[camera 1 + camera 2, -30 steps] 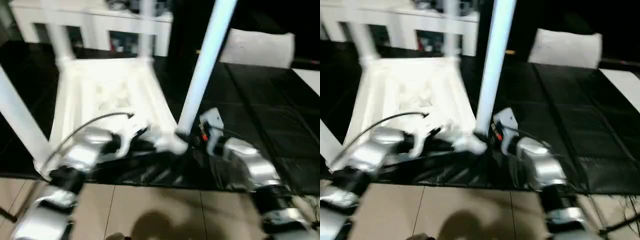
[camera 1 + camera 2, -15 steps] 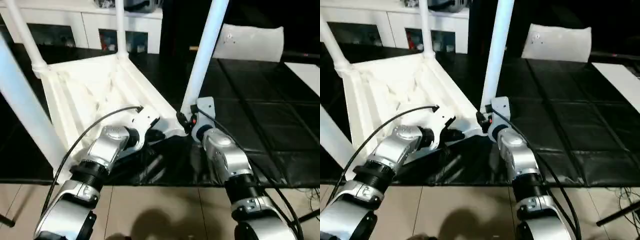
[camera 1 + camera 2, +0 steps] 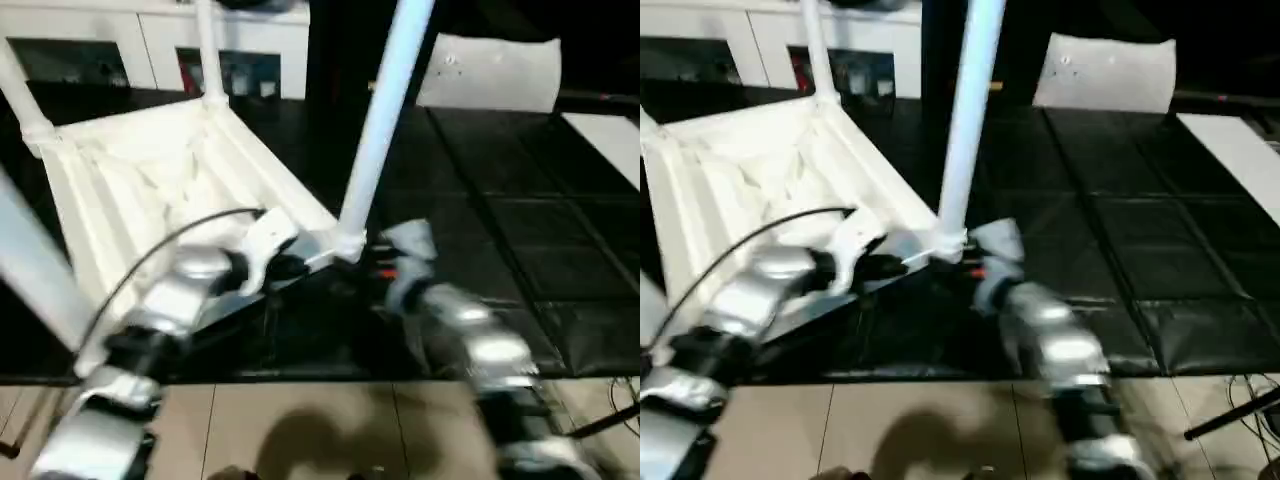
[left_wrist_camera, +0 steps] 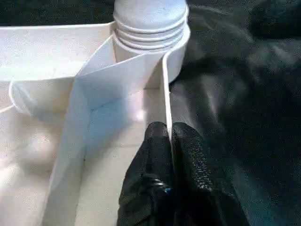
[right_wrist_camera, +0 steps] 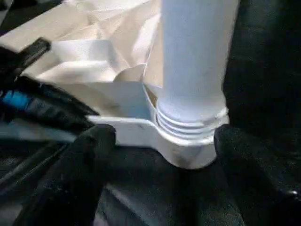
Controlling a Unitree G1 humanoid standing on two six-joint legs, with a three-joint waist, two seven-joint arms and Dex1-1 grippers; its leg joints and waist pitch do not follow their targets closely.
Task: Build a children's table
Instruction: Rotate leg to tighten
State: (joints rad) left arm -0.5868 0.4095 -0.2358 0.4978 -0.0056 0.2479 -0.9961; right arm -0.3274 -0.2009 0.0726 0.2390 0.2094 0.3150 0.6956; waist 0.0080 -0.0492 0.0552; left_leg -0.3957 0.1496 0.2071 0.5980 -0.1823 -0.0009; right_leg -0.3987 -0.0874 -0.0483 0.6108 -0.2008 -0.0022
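Left pincer (image 4: pixel 168 155) is clamped on the thin rim wall of the upturned white tabletop (image 3: pixel 150 190), close to a corner socket (image 5: pixel 188 146). Right pincer (image 5: pixel 160 160) stands wide apart, one finger on each side of that socket, not gripping. A white leg (image 3: pixel 385 110) rises from the socket. Tabletop lies tilted on black matting (image 3: pixel 520 260), ribs showing.

white pillow-like block (image 3: pixel 488 72), black floor mat (image 3: pixel 520 230)
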